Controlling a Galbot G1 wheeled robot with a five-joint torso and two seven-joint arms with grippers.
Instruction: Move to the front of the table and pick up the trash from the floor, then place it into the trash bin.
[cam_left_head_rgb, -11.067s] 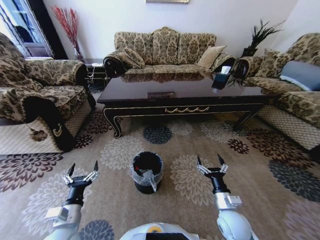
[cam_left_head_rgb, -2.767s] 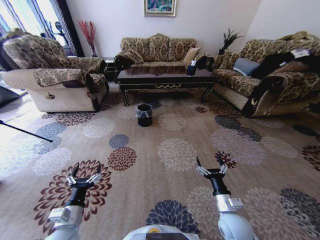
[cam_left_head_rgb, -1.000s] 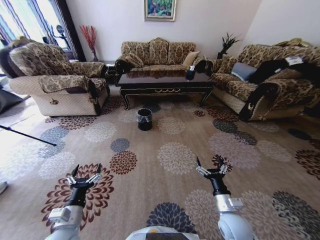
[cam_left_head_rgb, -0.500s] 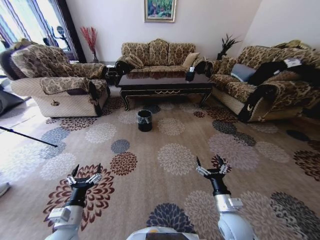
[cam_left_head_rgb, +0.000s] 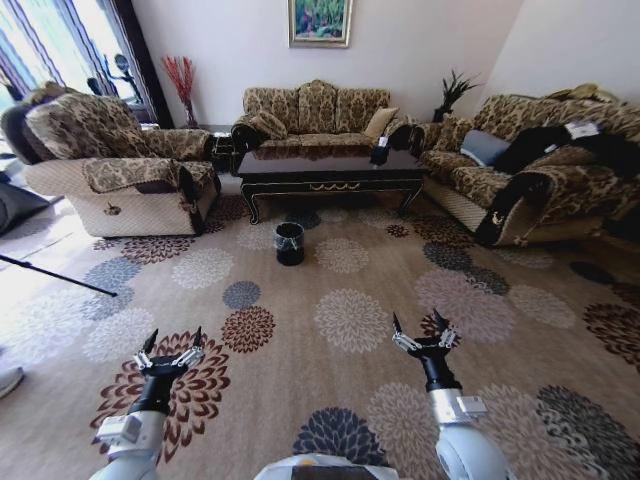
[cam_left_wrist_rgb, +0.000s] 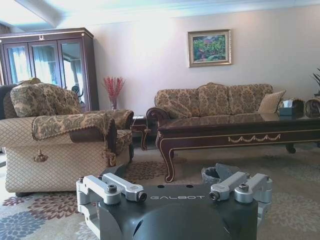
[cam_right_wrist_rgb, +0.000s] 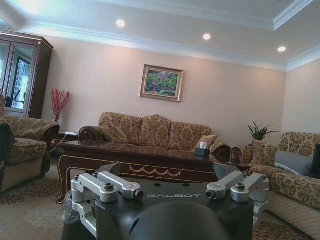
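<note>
Both grippers (cam_left_head_rgb: 169, 350) (cam_left_head_rgb: 422, 334) splayed over bare floor (cam_left_head_rgb: 330, 380), trash bin (cam_left_head_rgb: 289, 242) well ahead

Table (cam_left_head_rgb: 330, 167) glossy dark wood; floor (cam_left_head_rgb: 350, 320) matt patterned carpet.

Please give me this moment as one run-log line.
trash bin: before table | left claw: open, empty | right claw: open, empty

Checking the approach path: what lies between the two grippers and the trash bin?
Bare patterned floor in the head view; left gripper and right gripper hover open, far from the trash bin.
</note>
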